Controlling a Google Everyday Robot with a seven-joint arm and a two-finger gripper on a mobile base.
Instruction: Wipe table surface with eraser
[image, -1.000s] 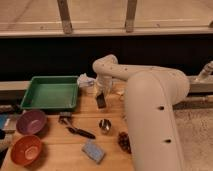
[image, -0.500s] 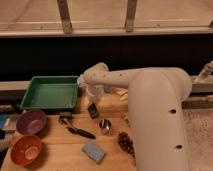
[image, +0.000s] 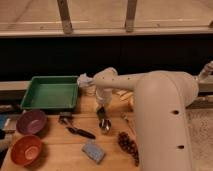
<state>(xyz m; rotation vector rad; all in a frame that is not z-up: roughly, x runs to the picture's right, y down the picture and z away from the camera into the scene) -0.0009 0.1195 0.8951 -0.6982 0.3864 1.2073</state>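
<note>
Eraser (image: 101, 111) — small dark rectangular block, seemingly hanging at gripper (image: 102, 115), closer to tabletop's far edge than near edge, just above shiny round metal cup (image: 105, 126). Clamped or loose: cannot tell. Judging wipe as barely beginning — no stroke showing on table surface (image: 60, 157). Remaining: pressing down, sweeping across matte light-brown plank grain.

Claw (image: 102, 115) above metal cup (image: 105, 126), eraser discernible, arm (image: 165, 120) cropped below
</note>
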